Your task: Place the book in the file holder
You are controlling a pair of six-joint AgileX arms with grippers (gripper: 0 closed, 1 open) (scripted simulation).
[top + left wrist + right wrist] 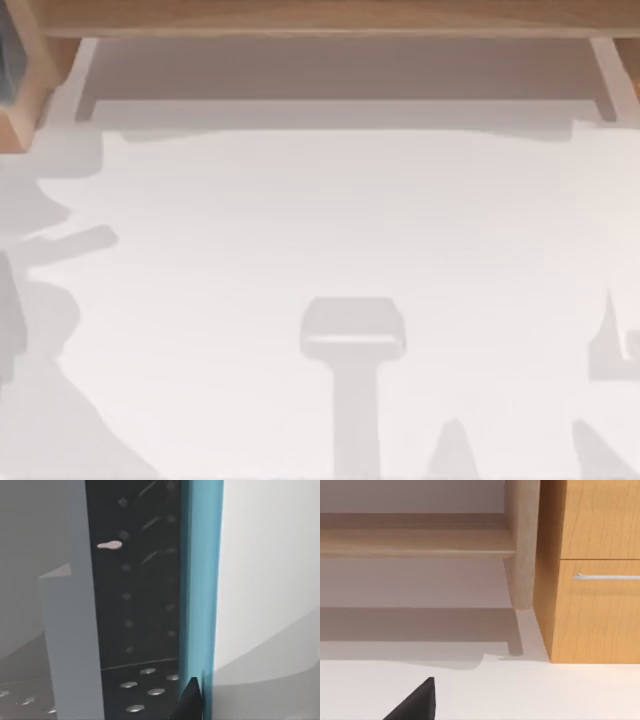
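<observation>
Lowering book (200,580) into file holder (70,640) | left gripper (192,700) fingers' hold unclear | next: release upright

White table (330,230), wooden shelf board (330,15) along far edge, file holder (22,80) at far left

white table (330,230) spreads wide under the overhead camera, grey shadows lying across it; a long wooden shelf board (330,18) runs along the far edge, standing on pale legs (606,75); from the right wrist camera, a rounded wooden post (522,545) rises beside a wooden cabinet (600,605); a slim metal handle (607,576) sits across the cabinet's front, just below a seam.
</observation>
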